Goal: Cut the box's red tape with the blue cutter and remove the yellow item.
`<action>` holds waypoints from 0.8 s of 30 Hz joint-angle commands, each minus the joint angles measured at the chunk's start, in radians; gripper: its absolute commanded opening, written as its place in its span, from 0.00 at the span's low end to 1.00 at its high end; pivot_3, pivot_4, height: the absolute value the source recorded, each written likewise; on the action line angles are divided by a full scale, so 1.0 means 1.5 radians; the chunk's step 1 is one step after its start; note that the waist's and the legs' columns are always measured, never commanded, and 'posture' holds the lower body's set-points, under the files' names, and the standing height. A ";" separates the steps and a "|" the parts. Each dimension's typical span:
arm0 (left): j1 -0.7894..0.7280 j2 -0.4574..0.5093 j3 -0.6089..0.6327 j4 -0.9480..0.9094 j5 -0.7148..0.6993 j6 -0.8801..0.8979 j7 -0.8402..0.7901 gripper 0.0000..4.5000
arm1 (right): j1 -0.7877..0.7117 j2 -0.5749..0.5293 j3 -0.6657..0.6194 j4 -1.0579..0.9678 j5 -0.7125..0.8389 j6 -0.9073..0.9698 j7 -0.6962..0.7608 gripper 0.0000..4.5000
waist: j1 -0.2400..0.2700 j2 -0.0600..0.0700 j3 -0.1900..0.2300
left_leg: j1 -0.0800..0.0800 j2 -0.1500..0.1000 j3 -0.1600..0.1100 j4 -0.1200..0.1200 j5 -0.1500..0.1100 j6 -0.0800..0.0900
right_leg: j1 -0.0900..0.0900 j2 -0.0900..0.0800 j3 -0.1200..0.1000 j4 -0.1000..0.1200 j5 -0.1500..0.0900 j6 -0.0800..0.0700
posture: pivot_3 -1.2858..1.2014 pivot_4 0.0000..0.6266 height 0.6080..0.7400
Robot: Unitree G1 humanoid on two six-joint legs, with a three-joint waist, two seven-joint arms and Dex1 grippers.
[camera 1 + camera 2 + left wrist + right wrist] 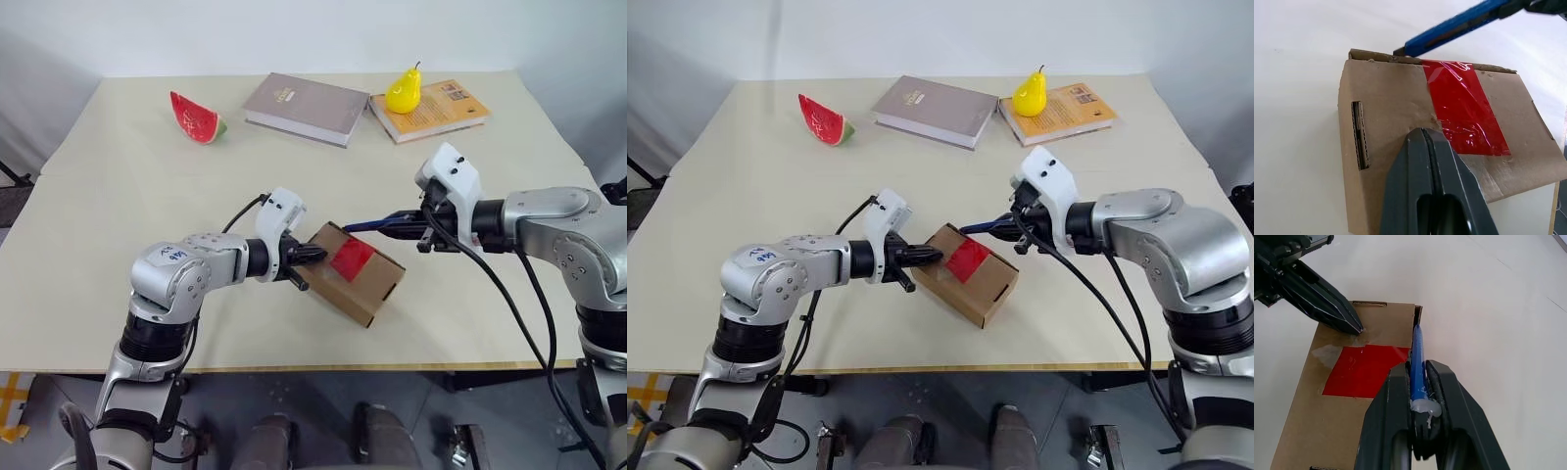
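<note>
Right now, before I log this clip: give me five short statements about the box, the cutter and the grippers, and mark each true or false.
1. The right gripper is shut on the blue cutter. True.
2. The cutter's tip sits at the box edge, beside the red tape. True.
3. The left gripper is wide open above the box. False: it is shut, its tips pressed on the box top next to the tape.
4. The box flaps are open and the yellow item is out. False: the tape is still across the closed lid.
5. The yellow pear stands on the orange book. True.
</note>
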 commanded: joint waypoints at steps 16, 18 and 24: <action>0.014 0.004 -0.019 0.011 0.014 0.013 0.004 0.00 | -0.003 -0.004 -0.019 -0.024 0.018 -0.007 -0.012 0.04 | 0.000 0.000 0.000 | 0.000 0.000 0.000 0.000 0.000 0.000 | 0.000 0.000 0.000 0.000 0.000 0.000 | 0.52 0.24 1.00; 0.015 0.005 -0.020 0.011 0.015 0.012 0.003 0.00 | 0.003 -0.008 -0.017 -0.023 0.015 -0.009 -0.011 0.04 | 0.000 0.000 0.000 | 0.000 0.000 0.000 0.000 0.000 0.000 | 0.000 0.000 0.000 0.000 0.000 0.000 | 0.52 0.24 1.00; 0.016 0.006 -0.021 0.011 0.016 0.010 0.003 0.00 | 0.024 -0.034 -0.004 -0.029 0.006 -0.018 -0.005 0.04 | 0.001 0.000 0.000 | 0.000 0.000 0.000 0.000 0.000 0.000 | 0.000 0.000 0.000 0.000 0.000 0.000 | 0.52 0.24 1.00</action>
